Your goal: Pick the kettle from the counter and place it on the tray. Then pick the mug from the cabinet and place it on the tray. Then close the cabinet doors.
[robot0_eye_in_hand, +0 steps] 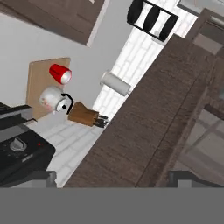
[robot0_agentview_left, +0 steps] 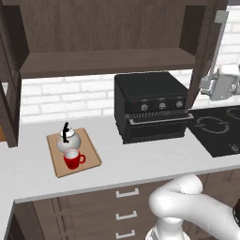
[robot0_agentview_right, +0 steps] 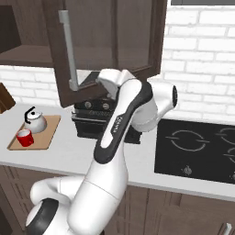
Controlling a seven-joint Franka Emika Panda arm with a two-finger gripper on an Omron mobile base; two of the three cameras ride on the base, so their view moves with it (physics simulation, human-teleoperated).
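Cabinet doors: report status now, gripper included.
Gripper open, up by the right cabinet door, holding nothing. Kettle and mug on tray. Both doors open. Nothing blocking.

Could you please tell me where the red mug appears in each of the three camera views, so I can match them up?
Left base view: the mug sits lower left, on the tray, in front of the kettle.
Right base view: far left, at the tray's near end.
Hand view: upper left, lying sideways in the rolled picture, above the kettle.
Shared landmark: the black oven.
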